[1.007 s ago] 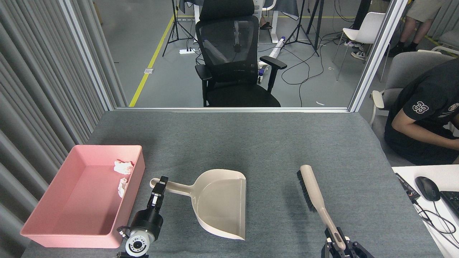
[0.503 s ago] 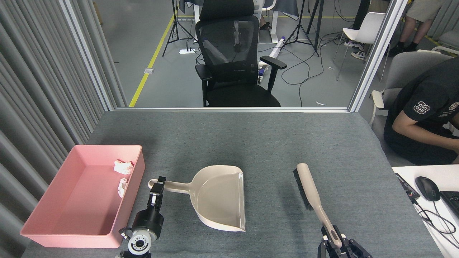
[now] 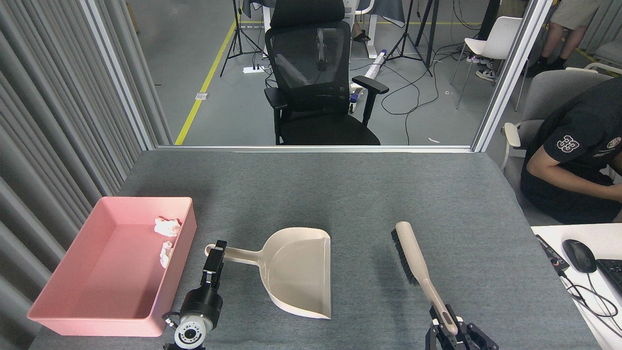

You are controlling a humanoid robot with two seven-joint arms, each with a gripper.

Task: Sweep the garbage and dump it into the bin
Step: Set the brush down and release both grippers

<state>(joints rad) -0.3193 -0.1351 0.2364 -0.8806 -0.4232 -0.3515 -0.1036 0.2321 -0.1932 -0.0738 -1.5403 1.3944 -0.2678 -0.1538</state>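
Observation:
The pink bin (image 3: 58,296) lies at the table's left, with two white garbage wads, one (image 3: 166,226) near its far right corner and another (image 3: 165,254) against its right wall. My left gripper (image 3: 217,253) is shut on the handle of the beige dustpan (image 3: 299,272), which lies empty just right of the bin. At the bottom right, my right gripper (image 3: 449,324) is shut on the handle of the brush (image 3: 413,255), whose black bristles face left.
Grey felt table (image 3: 340,189) with a metal far edge. A black office chair (image 3: 316,82) stands beyond it. A person in a black shirt (image 3: 573,160) sits at the right beside a white desk with a mouse (image 3: 579,255) and cables.
The brush has shifted a little left and its handle end has risen in the view. The dustpan has wobbled slightly and sits about where it was. The wads stay in the bin.

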